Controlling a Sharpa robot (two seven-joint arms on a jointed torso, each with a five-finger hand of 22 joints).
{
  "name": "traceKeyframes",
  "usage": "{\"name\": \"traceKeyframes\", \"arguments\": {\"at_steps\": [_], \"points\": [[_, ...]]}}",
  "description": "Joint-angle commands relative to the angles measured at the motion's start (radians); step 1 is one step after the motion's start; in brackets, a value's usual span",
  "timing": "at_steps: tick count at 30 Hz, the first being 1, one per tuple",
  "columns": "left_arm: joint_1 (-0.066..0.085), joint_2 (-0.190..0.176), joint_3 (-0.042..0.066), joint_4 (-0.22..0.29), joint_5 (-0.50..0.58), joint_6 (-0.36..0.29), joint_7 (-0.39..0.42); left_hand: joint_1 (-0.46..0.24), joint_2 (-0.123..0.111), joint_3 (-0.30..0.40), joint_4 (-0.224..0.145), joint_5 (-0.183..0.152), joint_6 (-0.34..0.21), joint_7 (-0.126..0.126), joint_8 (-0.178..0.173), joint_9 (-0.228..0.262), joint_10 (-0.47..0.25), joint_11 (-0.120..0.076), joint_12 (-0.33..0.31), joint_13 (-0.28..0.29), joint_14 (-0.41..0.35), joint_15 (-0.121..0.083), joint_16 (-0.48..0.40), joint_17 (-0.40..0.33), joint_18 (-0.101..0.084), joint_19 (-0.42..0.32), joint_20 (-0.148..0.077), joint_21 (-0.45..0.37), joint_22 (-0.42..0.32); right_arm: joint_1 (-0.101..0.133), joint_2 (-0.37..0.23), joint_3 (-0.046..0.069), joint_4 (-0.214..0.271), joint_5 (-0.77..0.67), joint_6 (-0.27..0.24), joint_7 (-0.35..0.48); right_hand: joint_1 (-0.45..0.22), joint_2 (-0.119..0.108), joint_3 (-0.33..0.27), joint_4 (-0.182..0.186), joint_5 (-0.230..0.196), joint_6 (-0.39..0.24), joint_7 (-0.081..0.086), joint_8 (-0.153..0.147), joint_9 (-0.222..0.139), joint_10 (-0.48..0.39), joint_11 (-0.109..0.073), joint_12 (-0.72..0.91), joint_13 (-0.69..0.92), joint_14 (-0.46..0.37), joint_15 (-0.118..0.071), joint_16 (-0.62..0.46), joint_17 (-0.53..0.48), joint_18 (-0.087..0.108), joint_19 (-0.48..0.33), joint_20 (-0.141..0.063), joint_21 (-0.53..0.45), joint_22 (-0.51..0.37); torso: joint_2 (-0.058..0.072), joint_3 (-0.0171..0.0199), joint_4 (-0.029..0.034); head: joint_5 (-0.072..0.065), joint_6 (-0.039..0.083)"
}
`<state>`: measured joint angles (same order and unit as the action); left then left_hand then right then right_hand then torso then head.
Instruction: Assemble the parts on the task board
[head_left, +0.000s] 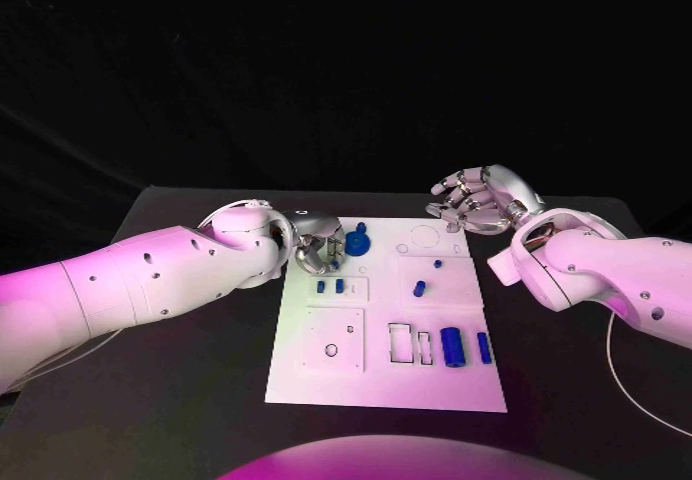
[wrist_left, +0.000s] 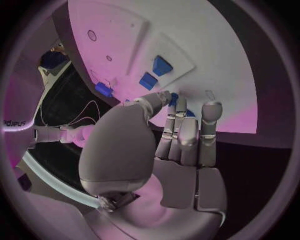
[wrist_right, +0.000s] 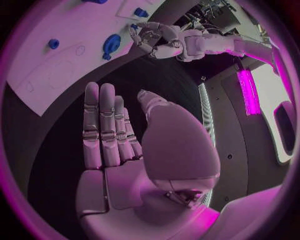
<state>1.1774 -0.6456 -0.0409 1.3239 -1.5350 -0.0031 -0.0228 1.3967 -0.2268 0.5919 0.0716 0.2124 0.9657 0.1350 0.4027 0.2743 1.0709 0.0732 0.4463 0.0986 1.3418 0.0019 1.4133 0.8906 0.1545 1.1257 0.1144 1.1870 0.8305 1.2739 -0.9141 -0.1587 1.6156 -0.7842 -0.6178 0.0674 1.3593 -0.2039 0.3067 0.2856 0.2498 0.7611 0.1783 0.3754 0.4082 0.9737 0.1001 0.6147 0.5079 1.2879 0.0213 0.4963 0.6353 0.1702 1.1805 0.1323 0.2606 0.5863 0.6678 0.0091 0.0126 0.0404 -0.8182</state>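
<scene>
You're early to midway, by my read. The task board (head_left: 378, 385) lies mid-counter (head_left: 173, 400), and most blue parts are on it, loose or seated, can't tell which for all. Your left robot hand (head_left: 317, 250) sits at the board's 10 o'clock corner, fingers curled down just beside the big round blue part (head_left: 356, 241) near the 12 o'clock edge; in the left wrist view the fingertips (wrist_left: 211, 107) are held some way above the board with a bit of blue between them, but whether they actually clamp a piece I cannot tell. Your right robot hand (head_left: 476, 198) hovers off the board's 1 o'clock corner, fingers apart, holding nothing; the right wrist view shows its palm flat and bare. Two small blue parts (head_left: 329, 286) stand in the block left of centre, looking seated. Two more small pieces (head_left: 427, 277) sit right of centre, seating unclear. At 4 o'clock a blue cylinder (head_left: 453, 346) and a slim blue bar (head_left: 485, 347) lie next to two outlined slots (head_left: 410, 343) that look unfilled. The round outline (head_left: 424, 238) at 1 o'clock also looks empty. Left to do, judging by this: fill those slots and the circle, and finish the big round part.
</scene>
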Motion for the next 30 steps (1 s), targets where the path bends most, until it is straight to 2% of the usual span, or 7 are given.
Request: {"name": "traceKeyframes", "arguments": {"at_steps": [1,13,30], "points": [[-0.004,-0.002,-0.004,0.002,0.001,0.006,0.008,-0.011,-0.002,-0.005,-0.002,-0.001,-0.019,0.004,-0.012,-0.006,0.005,0.001,-0.006,0.002,0.008,0.003,0.002,0.001,-0.004,0.002,-0.002,-0.004,-0.002,0.0,0.0,0.0,0.0,-0.002,0.0,0.009,-0.006,-0.002,0.005,0.0,-0.004,0.0,0.005,0.006,0.001,-0.007,0.003,-0.003,-0.001,0.002,0.007,-0.007,0.001,0.011,0.007,0.001,-0.003,-0.001,0.0,-0.0002,0.0005,0.0,-0.001],[-0.005,-0.005,-0.003,0.003,0.003,-0.015,0.011,-0.029,-0.015,-0.005,0.002,-0.001,-0.055,0.013,-0.043,-0.011,-0.006,0.009,-0.031,0.003,0.011,0.009,0.005,0.003,-0.004,0.003,0.003,-0.007,-0.005,0.0,0.001,0.0,-0.001,-0.007,-0.007,0.004,-0.007,-0.002,0.005,0.0,-0.004,0.0,0.006,0.006,0.001,-0.007,0.004,-0.004,-0.002,0.002,0.008,-0.008,0.001,0.011,0.007,0.001,-0.004,-0.002,0.0,0.0004,-0.0004,0.002,-0.001],[-0.006,-0.008,-0.003,0.006,0.003,-0.032,0.009,-0.035,-0.02,-0.005,0.004,-0.001,-0.066,0.016,-0.053,-0.011,-0.015,0.013,-0.042,0.003,0.008,0.012,0.004,-0.002,-0.003,0.0,0.006,-0.011,-0.011,0.0,-0.001,0.0,-0.002,-0.008,-0.008,-0.001,-0.008,-0.003,0.005,0.0,-0.004,-0.001,0.006,0.006,0.001,-0.007,0.004,-0.003,-0.003,0.002,0.008,-0.01,0.002,0.011,0.007,0.001,-0.005,-0.003,-0.001,0.0003,-0.0003,0.002,0.001]]}}
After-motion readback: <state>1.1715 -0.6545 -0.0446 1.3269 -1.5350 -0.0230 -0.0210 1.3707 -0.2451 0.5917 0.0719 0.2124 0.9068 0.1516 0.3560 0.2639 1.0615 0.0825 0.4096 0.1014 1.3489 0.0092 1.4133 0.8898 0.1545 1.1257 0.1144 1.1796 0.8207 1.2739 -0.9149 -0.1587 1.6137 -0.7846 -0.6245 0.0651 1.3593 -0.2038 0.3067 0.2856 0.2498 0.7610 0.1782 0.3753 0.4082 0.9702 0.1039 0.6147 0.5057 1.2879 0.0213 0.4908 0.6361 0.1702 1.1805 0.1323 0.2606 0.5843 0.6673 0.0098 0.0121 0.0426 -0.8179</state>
